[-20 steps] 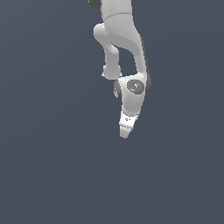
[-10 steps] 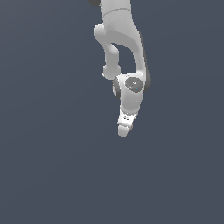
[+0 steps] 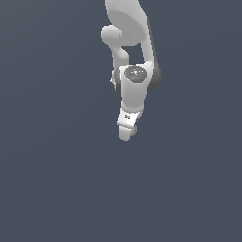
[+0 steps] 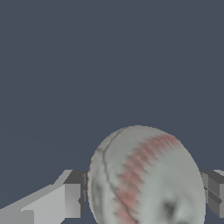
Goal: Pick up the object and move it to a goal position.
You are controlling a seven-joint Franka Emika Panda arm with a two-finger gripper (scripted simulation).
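Gripping ball (image 4: 146, 177) between tool (image 4: 142, 192) fingers (image 4: 72, 199)

Object: one small ball (image 4: 146, 177), off-white to pale grey, with a band of reddish stitch marks curving across its face, a thin dark seam line beside it and a dark smudge low on its surface. It sits between the two fingers (image 4: 72, 194) of the tool (image 3: 128, 133), touching both. In the exterior view only a sliver (image 3: 135, 129) shows at the fingertips.
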